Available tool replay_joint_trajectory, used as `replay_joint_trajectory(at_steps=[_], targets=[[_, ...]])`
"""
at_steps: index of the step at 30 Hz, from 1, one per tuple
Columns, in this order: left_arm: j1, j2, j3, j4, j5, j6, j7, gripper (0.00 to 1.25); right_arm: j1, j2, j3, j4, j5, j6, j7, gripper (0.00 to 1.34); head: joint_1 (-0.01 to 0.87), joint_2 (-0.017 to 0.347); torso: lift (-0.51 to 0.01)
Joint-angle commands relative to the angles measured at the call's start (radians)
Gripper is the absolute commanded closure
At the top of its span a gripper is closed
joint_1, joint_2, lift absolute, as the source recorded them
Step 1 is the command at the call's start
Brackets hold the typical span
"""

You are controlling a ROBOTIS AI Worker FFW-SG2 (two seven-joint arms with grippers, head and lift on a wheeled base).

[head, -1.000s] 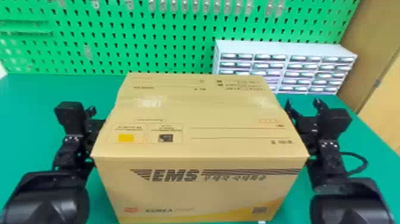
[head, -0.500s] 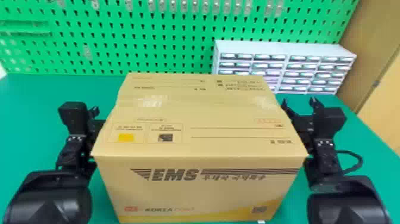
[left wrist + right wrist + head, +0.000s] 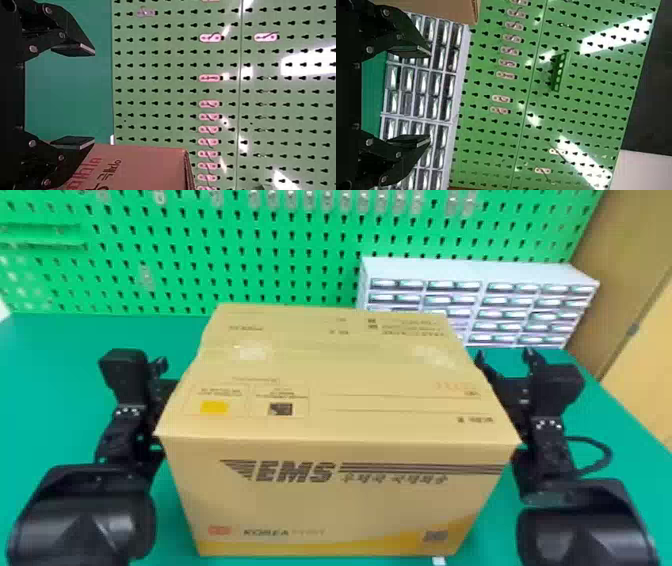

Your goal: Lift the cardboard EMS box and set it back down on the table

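Desk (image 3: 150,332): teal, underneath the box (image 3: 330,502), which is just being lifted off it between the two arms.
Box: closed cardboard; walls look fairly stiff, the taped top softer and slightly wavy. Probably light for its bulk and a bit slippery. Best pressed evenly on both side walls, below the top edge.
Hidden: its back, underside and contents; weight is a guess.
Left gripper (image 3: 94,95): open, fingers apart and empty, against the box's left wall.
Right gripper (image 3: 430,96): open and empty too, against the right wall.
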Motion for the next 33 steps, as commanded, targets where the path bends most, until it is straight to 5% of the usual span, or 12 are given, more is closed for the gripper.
replay_joint_trajectory(at_steps=[1, 33], targets=[[-0.018, 0.000, -0.001, -0.008, 0.004, 0.000, -0.022, 0.46, -0.024, -0.003, 0.010, -0.002, 0.000, -0.004, 0.000, 0.50, 0.678, -0.014, -0.096], [-0.096, 0.000, 0.020, -0.054, -0.018, 0.000, -0.035, 0.46, -0.084, -0.017, 0.007, -0.042, -0.003, -0.013, -0.002, 0.50, 0.678, -0.014, -0.096]])
